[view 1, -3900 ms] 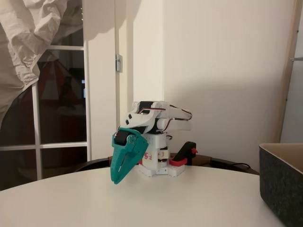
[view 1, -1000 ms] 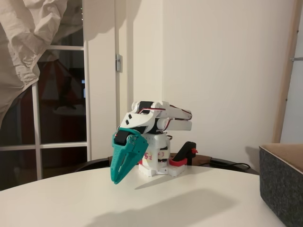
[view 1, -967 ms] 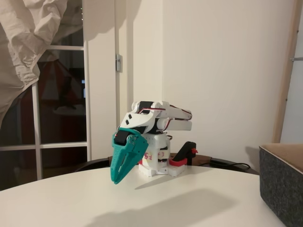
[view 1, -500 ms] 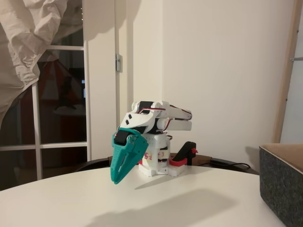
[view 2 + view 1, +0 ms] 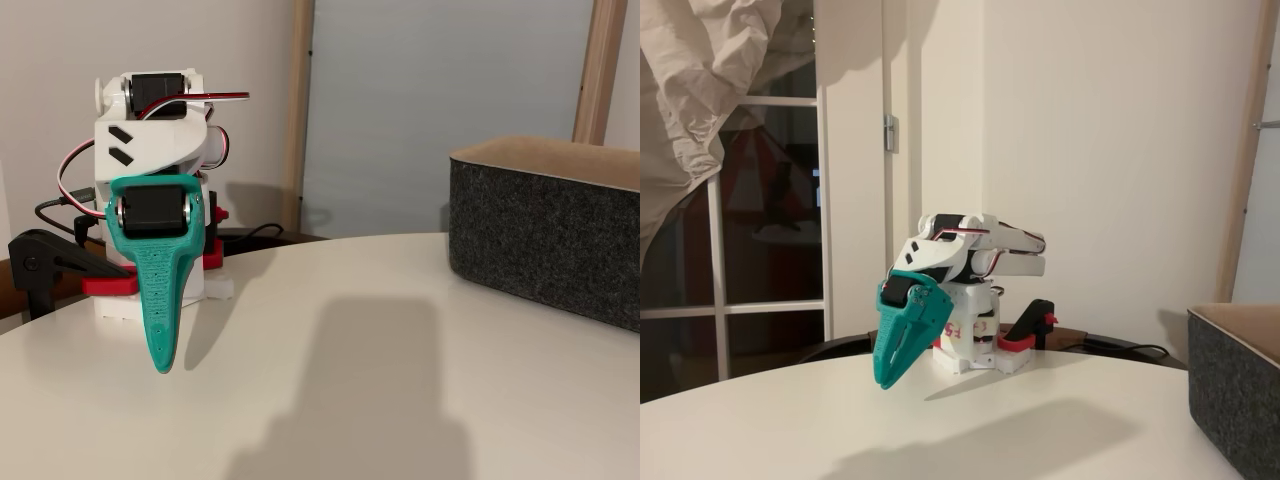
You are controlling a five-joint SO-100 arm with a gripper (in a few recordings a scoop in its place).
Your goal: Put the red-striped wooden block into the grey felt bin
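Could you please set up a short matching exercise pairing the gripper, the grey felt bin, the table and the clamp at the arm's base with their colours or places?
Things:
1. gripper
2. grey felt bin
3. table
4. clamp

Descriptions:
A. white, round-edged, with a broad shadow on it
B. teal, pointing down, tip just above the table
C. black with red, beside the arm's base
D. dark grey walls with a tan rim, at the right edge in both fixed views

Pairs: 1-B, 2-D, 3-A, 4-C
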